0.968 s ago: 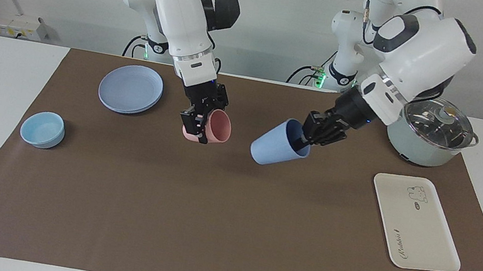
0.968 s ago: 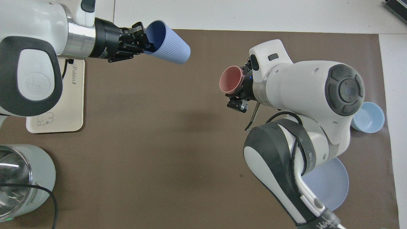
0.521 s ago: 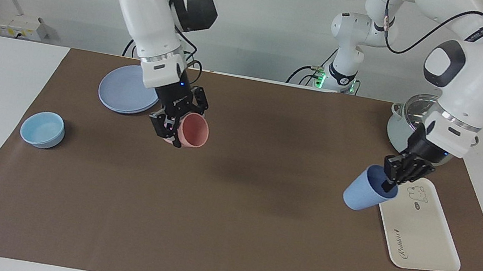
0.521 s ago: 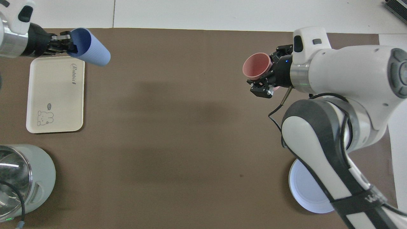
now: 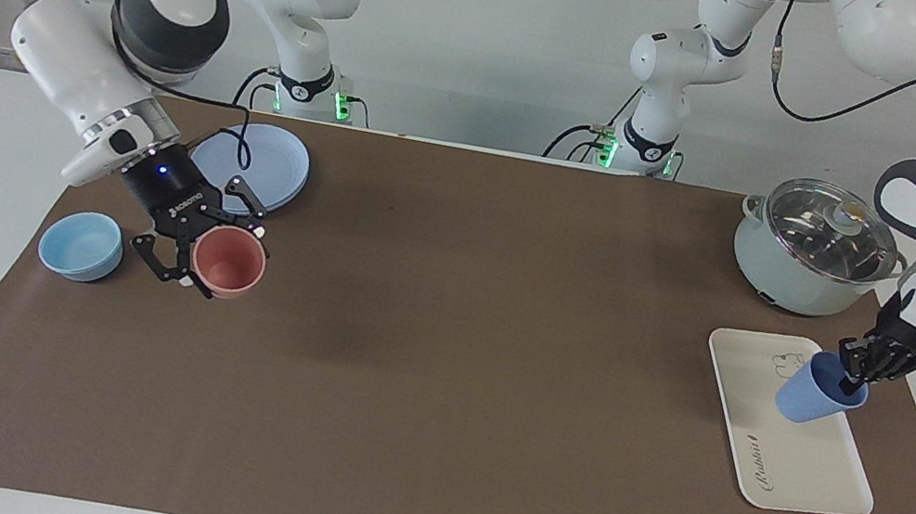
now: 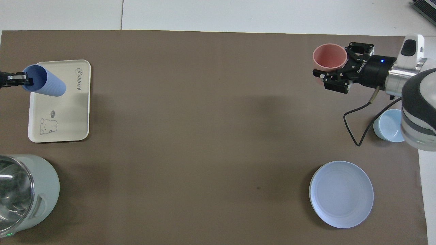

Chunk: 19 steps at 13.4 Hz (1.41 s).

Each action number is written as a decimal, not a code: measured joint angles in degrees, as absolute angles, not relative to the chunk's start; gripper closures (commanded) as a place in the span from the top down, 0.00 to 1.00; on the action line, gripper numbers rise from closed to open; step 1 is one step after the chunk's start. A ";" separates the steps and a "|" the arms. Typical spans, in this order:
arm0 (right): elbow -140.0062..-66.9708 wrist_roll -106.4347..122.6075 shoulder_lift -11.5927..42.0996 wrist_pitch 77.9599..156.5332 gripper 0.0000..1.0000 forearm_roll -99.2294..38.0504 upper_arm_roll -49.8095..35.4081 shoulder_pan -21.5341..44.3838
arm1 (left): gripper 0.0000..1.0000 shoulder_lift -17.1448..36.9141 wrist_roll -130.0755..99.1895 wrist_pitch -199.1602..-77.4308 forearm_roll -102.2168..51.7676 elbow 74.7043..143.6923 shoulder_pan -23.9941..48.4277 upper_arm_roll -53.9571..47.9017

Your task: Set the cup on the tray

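The periwinkle-blue cup [image 5: 810,396] hangs tilted over the cream tray [image 5: 811,475], its mouth turned up toward the left arm. My left gripper [image 5: 858,367] is shut on the cup's rim, one finger inside. In the overhead view the cup [image 6: 46,85] lies over the tray [image 6: 63,115] near the script end, and the left gripper [image 6: 15,80] is at the picture's edge. I cannot tell whether the cup's base touches the tray. My right gripper [image 5: 212,250] has its fingers spread around a pink tumbler [image 5: 230,266] that it holds above the mat.
A lidded pot [image 5: 816,254] stands nearer to the robots than the tray. A round blue plate [image 5: 248,166] and a light blue bowl [image 5: 81,245] lie at the right arm's end, close to the pink tumbler [image 6: 329,58] and the right gripper [image 6: 335,64].
My left gripper carried the cup from mid-table to over the tray. My right gripper moved the pink tumbler toward the bowl, still holding it above the mat.
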State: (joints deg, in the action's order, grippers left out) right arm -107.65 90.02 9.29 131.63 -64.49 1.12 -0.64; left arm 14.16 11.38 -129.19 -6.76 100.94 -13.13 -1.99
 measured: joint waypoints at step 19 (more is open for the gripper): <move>-110.90 135.15 26.67 119.92 0.00 -92.19 1.10 -10.23 | 1.00 18.71 1.38 -94.41 2.27 76.59 -1.39 -3.54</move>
State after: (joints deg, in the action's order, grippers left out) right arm -110.90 135.15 26.67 119.92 -92.19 1.10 -10.23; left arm 18.71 1.38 -94.41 2.27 76.59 -1.39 -3.54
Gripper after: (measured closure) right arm 0.172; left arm 0.000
